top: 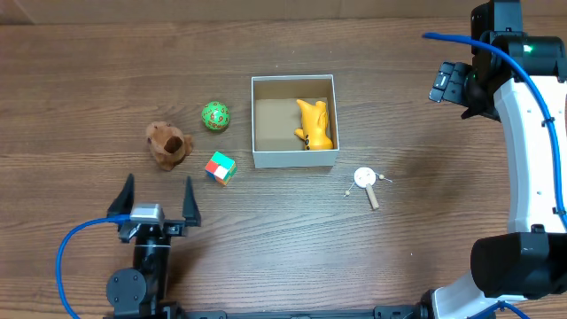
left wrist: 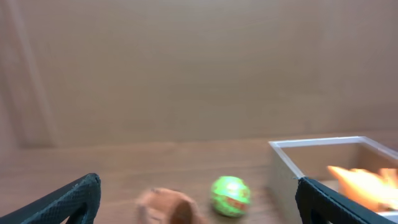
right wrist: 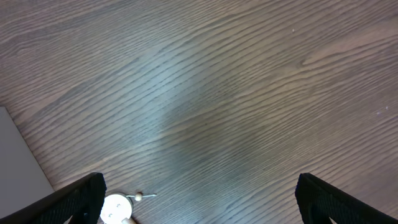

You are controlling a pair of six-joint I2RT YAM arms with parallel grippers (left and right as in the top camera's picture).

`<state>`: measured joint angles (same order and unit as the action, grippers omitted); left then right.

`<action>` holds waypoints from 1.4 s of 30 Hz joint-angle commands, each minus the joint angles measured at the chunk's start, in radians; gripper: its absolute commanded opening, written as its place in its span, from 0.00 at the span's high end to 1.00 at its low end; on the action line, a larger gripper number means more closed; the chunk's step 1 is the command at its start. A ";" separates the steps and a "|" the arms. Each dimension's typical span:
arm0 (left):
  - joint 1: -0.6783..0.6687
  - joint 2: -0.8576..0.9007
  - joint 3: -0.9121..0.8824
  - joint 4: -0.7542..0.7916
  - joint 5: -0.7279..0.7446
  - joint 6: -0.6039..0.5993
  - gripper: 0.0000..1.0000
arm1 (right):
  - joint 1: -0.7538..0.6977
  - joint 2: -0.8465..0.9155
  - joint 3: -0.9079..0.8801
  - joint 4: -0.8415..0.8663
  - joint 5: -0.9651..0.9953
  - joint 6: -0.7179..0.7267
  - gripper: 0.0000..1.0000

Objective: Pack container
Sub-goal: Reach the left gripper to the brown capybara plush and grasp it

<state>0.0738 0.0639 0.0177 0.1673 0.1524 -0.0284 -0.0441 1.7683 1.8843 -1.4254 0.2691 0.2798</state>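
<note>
The container (top: 292,159) is a square white-walled box with a brown floor at mid-table. A yellow toy (top: 314,124) lies inside it on the right. A green ball (top: 214,116), a brown plush (top: 167,143) and a coloured cube (top: 221,167) lie to its left. My left gripper (top: 155,199) is open and empty, just in front of the plush. Its wrist view is blurred but shows the plush (left wrist: 171,205), ball (left wrist: 231,196), container wall (left wrist: 298,163) and yellow toy (left wrist: 367,183) beyond the fingers (left wrist: 199,183). My right gripper (top: 450,82) is open and empty at the far right.
A small white drum rattle with a wooden handle (top: 365,182) lies right of the container's front corner. It also shows at the bottom left of the right wrist view (right wrist: 115,208), by the open fingers (right wrist: 199,186). The container's grey side (right wrist: 18,162) is at that view's left edge.
</note>
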 commanded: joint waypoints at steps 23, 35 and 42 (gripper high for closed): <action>-0.135 0.646 0.760 -0.401 0.185 -0.085 0.00 | 0.003 -0.005 0.013 0.003 0.006 0.002 0.00; -0.133 0.935 0.907 -0.494 0.162 0.003 0.00 | 0.003 -0.005 0.013 0.003 0.006 0.002 0.00; -0.133 0.979 0.907 -0.556 0.080 0.022 0.00 | 0.003 -0.005 0.013 0.003 0.006 0.002 0.00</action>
<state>-0.0547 1.0233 0.9054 -0.3611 0.3004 -0.0433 -0.0441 1.7683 1.8843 -1.4254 0.2691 0.2798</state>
